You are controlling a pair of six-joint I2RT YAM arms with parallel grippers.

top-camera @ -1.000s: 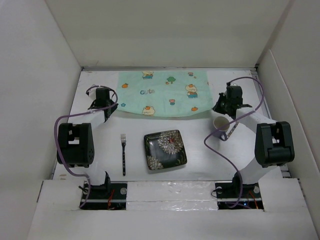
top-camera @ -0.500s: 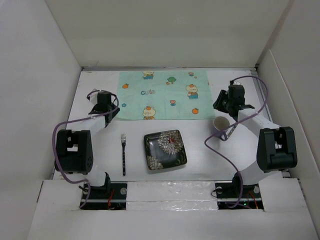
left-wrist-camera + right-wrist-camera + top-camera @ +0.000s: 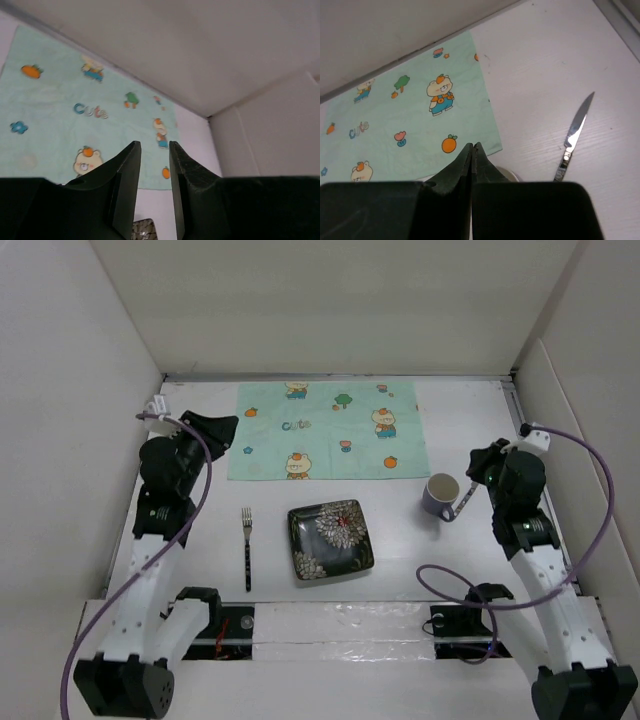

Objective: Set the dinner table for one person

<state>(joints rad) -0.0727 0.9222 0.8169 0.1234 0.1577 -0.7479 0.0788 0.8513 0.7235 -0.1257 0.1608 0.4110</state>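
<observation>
The white dinner table [image 3: 400, 570] holds a mint-green cartoon placemat [image 3: 325, 430] lying flat at the back centre. In front of it are a black fork [image 3: 247, 548], a dark floral square plate [image 3: 331, 539], a purple mug [image 3: 441, 496] and a knife [image 3: 463, 502] right of the mug. My left gripper [image 3: 218, 428] hovers at the mat's left edge, slightly open and empty [image 3: 155, 149]. My right gripper [image 3: 481, 462] is shut and empty [image 3: 473, 146], raised beside the mug. The right wrist view shows the knife [image 3: 575, 134] and the mat [image 3: 410, 115].
White walls enclose the table on the left, back and right. The mat [image 3: 65, 125] and a corner of the plate [image 3: 144, 231] show in the left wrist view. The mug's rim [image 3: 509, 174] shows just below my right fingers.
Both grippers have let go of the placemat's lower corners and drawn up and outward. The mat, curved along its near edge before, now lies flat.
</observation>
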